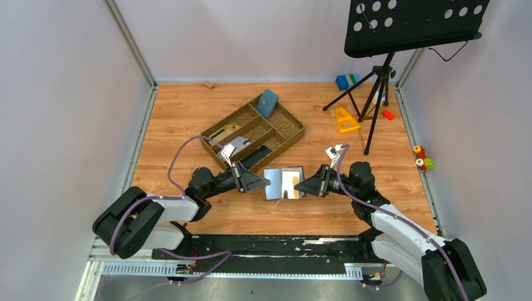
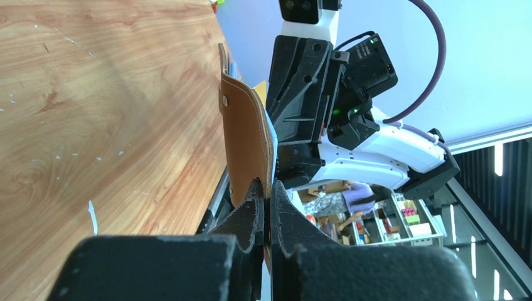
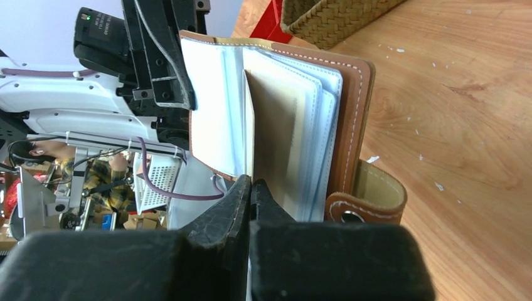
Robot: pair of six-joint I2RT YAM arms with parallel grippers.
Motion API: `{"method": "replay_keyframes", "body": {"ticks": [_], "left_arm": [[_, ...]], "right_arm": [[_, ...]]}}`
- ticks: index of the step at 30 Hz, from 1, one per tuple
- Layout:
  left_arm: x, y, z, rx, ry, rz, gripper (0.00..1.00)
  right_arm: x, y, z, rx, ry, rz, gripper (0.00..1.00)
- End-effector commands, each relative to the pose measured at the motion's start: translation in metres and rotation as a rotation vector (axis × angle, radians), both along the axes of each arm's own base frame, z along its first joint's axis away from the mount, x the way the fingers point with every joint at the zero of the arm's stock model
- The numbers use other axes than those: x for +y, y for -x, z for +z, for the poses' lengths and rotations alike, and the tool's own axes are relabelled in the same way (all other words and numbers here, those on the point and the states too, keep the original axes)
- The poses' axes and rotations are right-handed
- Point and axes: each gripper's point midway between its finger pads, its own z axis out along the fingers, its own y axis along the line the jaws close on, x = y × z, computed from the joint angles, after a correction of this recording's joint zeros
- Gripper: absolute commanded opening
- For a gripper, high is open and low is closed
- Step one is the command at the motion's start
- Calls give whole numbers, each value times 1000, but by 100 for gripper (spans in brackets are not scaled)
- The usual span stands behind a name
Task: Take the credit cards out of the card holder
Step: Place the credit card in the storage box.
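Open card holder (image 1: 283, 183) sits between woven tray (image 1: 285, 145) and the tabletop's (image 1: 188, 113) near edge. The left pincer (image 1: 268, 184) is clamped on its cover, and the right pincer (image 1: 297, 186) is pinched tight on an inner sleeve.

A woven tray (image 1: 290, 139) with compartments is seen on a wooden table (image 1: 175, 119), with a blue-teal pouch (image 1: 268, 103) propped in its far corner. A black music stand (image 1: 414, 25) is set at the far right, with a yellow triangle (image 1: 345, 119) and a red block (image 1: 388, 115) lying by its legs.

The card holder (image 1: 283, 183) is sitting open between the left gripper (image 1: 268, 184) and right gripper (image 1: 297, 186), each pinching one side. The woven tray (image 1: 295, 137) is sitting behind it, holding a pouch (image 1: 268, 103).
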Motion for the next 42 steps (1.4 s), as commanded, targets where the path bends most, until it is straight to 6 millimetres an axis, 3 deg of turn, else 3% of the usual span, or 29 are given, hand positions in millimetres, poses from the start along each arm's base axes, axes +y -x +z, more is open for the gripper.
{"method": "replay_keyframes", "body": {"ticks": [1,5,9,13,15,19,23,26,33,39,42], "left_arm": [[5,0,18,-93,18,3,0],[17,-9,3,-87,-89,48,0],[31,-17,9,-142,-236,105,0],[78,-38,10,-174,-574,318,0],[105,-48,20,-185,-707,420,0],[143,-61,33,-163,-868,547,0],[183,-74,54,-171,-989,712,0],[205,-77,73,-203,-1052,804,0],[256,-72,111,-256,-1173,1031,0],[270,-70,115,-280,-1238,1071,0],[270,-71,112,-289,-1254,1061,0]], "right_arm": [[-5,-7,-3,-27,47,-40,0],[-7,-17,5,-46,51,-90,0],[-5,-35,27,-93,32,-132,0],[1,-57,37,-89,51,-161,0],[9,-71,42,-62,50,-169,0],[18,-109,41,53,143,-362,0],[45,-135,59,2,216,-565,0],[75,-153,71,24,189,-575,0],[147,-203,65,113,122,-563,0],[196,-233,69,115,40,-556,0],[209,-243,71,85,25,-583,0]]}}
